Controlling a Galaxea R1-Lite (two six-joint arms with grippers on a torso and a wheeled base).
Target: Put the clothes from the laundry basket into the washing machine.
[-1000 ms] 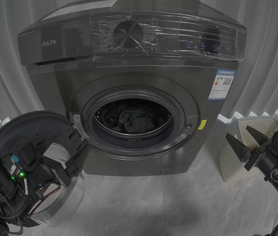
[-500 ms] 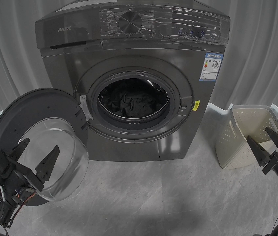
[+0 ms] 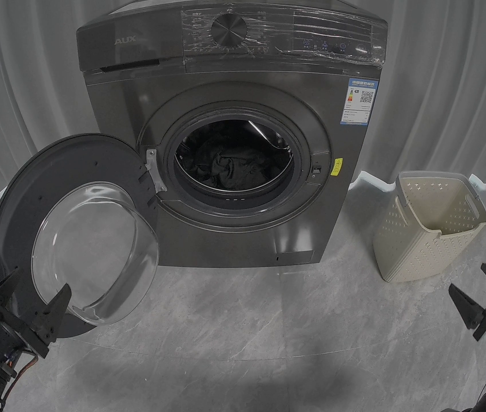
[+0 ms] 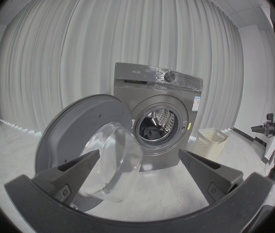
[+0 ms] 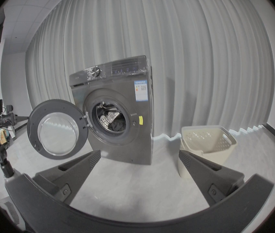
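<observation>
Pleated grey curtains (image 3: 454, 58) back a grey marbled floor (image 3: 254, 327).

Head view: the whole picture has shifted over the last second, so the camera has drawn back. The washing machine (image 3: 288, 241) now sits farther off and the laundry basket (image 3: 420, 241) is fully in frame. The left tool (image 3: 37, 290) and right tool (image 3: 469, 278) have dropped to the lower corners, both spread wide and empty. The round door (image 3: 42, 184) hangs open to the robot's left. A heap of dark clothes (image 3: 228, 164) lies in the drum. The basket stands on the floor just beside the machine's right flank, and no garment shows in the visible part of its inside. Judgement: loading looks finished, or nearly so, and the retreat fits a closing stage.

Left wrist view: the left tool (image 4: 138, 151) has its jaws wide with nothing between them. It faces the open door (image 4: 76, 123) from well apart, and dark cloth sits low in the drum.

Right wrist view: the right tool (image 5: 139, 151) is likewise wide and empty. The basket (image 5: 208, 143) shows a pale, bare interior.
</observation>
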